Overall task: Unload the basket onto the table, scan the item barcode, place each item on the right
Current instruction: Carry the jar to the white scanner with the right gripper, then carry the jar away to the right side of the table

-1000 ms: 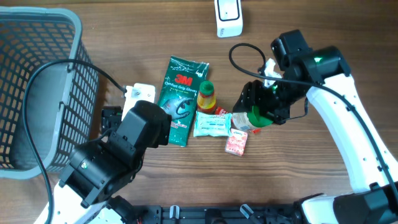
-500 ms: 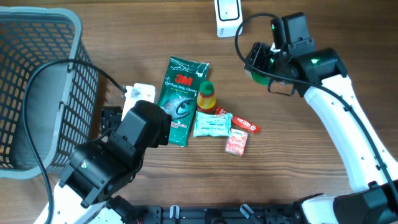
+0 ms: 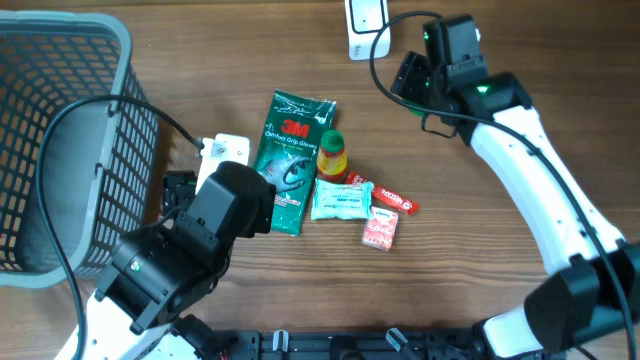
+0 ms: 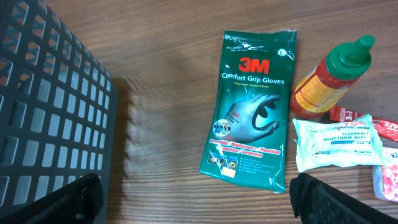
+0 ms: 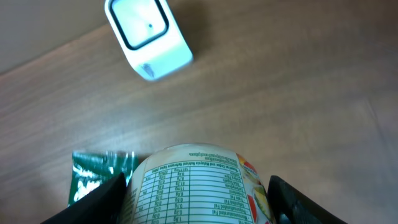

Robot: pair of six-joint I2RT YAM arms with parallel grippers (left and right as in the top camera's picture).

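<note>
- Two sets of fingers are mine. The right fingers (image 5: 98, 200) show as dark tips at either side of the lower edge of the right wrist view, partly spread and clamped on a can (image 5: 194, 184).
- The can sits squarely between those tips, one on each side of its round body, and fills the gap between them.
- Its printed nutrition table faces my wrist camera, with a strip of red and green artwork curling round the right side.
- Its long axis seems to run forward out of my grip, the far rim pointing toward the table (image 5: 298, 93) ahead.
- A white scanner (image 5: 148, 36) with a dark-rimmed window lies on the table beyond the can, up and to the left of it and apart from it.
- From overhead, my right arm (image 3: 505, 115) reaches to the far edge of the table, the wrist just beside the scanner (image 3: 367, 25); the can is mostly hidden under the wrist there.
- My left fingers (image 4: 65, 202) are spread as wide as they go and hold nothing, touching nothing.
- Between and ahead of them lies a green 3M glove pack (image 4: 252, 112), flat on the wood.
- Right of it are a sauce bottle (image 4: 326, 78) standing upright, green cap on top, and a white wipes pack (image 4: 339, 143) just beside it.
- A dark mesh basket (image 4: 50, 106) stands at the left.
</note>
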